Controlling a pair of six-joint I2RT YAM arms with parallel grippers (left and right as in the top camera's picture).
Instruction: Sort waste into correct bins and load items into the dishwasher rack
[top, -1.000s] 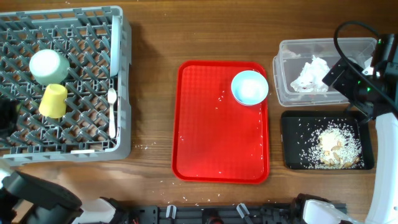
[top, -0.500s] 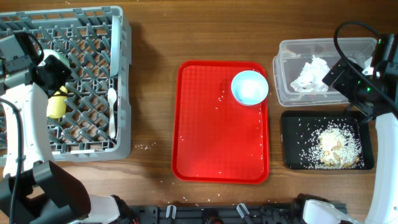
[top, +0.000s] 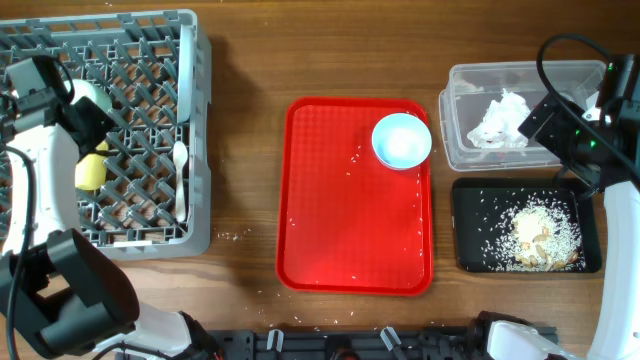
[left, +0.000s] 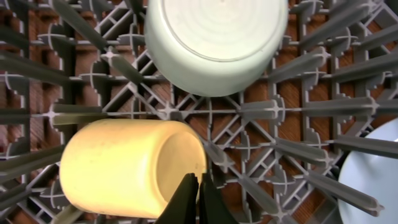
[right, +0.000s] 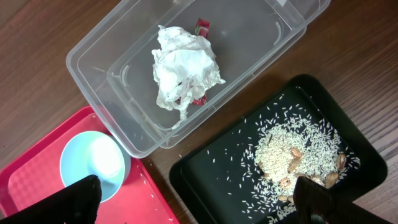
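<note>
1. Left gripper (left: 198, 186) is now seen brought in over the dishwasher rack (top: 198, 190); a second earlier the arm was kept low at the left edge, clear of the load.
2. Its jaws are pressed fully together and nothing is held. The tips are poised just above the rim of the yellow cup (left: 124, 165).
3. The cup is found lying on its side among the pegs. Just behind it a pale green bowl (left: 214, 43) is seated upside down, and a plate (left: 373, 168) is caught at the frame edge. A white spoon (top: 180, 175) is laid near the rack's right wall.
4. Right gripper (right: 196, 199) is held spread wide and empty above the bins; no shift is noted.
5. Waste is judged sorted:
   - The tissue (right: 183, 71) and red wrapper (right: 203, 26) are lodged in the clear tub (right: 93, 68).
   - The rice (right: 292, 155) is heaped in the black tray (right: 205, 180).
6. One small blue bowl (top: 401, 140) is left on the red tray (top: 340, 220), with stray grains scattered about. Loading is judged nearly done, with that bowl outstanding.
</note>
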